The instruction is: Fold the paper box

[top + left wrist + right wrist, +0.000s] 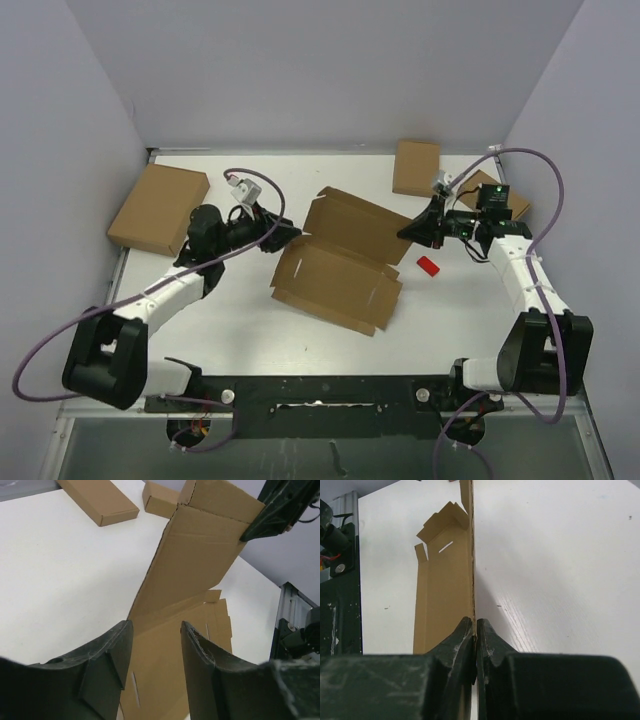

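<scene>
The paper box (340, 265) lies unfolded in the middle of the table, its base flat and its lid panel (200, 555) tilted up. My right gripper (412, 230) is shut on the lid's right edge; in the right wrist view the thin cardboard edge (472, 555) runs straight into the closed jaws of that gripper (474, 630). My left gripper (290, 235) hovers at the box's left side, by the fold between base and lid. It is open (156, 630), with nothing between its fingers and the base panel (165, 680) showing below.
A larger brown box (158, 208) sits at the far left. Two small brown boxes are at the back right: one (416, 166) lies free, the other (515, 205) is partly behind the right arm. A small red object (429, 265) lies right of the paper box. Walls close three sides.
</scene>
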Motion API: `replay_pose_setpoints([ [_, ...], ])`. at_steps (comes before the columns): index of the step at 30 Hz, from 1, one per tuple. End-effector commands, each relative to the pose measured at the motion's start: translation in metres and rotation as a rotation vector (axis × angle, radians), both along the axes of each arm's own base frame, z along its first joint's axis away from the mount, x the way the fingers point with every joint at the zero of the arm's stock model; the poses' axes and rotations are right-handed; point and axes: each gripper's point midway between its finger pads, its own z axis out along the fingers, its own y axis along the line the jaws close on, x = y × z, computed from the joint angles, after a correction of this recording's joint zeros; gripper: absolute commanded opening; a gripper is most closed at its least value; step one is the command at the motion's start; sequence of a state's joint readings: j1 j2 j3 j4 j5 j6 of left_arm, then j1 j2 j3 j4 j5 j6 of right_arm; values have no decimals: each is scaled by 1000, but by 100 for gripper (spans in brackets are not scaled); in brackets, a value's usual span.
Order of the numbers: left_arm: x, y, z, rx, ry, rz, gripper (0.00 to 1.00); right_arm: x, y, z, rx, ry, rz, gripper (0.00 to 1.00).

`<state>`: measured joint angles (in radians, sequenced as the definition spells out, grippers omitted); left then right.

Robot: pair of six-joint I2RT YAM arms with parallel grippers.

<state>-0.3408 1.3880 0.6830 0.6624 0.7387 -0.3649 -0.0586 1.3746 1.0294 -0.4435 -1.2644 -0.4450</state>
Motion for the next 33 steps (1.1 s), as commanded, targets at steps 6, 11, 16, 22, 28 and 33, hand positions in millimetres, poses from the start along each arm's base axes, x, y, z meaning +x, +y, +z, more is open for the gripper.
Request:
replay_pose_setpoints([
  [6,-52,60,7,-20,333,357,52,-20,-8,17,18,-86,-12,0],
  [11,-86,69,-22,-116,526,412,52,-20,-12,14,15,-70,-24,0],
  [16,-89,69,-20,-135,530,399,44,-22,-11,15,24,-70,-16,0],
  [22,-58,67,20,-39,369,320,41,-28,-7,24,22,-105,24,0],
  [28,-49,67,85,-94,140,52,31,-31,3,52,-10,-161,72,0],
  [33,-46,77,112,-48,-5,-1,32,-35,10,92,-27,-227,109,0],
])
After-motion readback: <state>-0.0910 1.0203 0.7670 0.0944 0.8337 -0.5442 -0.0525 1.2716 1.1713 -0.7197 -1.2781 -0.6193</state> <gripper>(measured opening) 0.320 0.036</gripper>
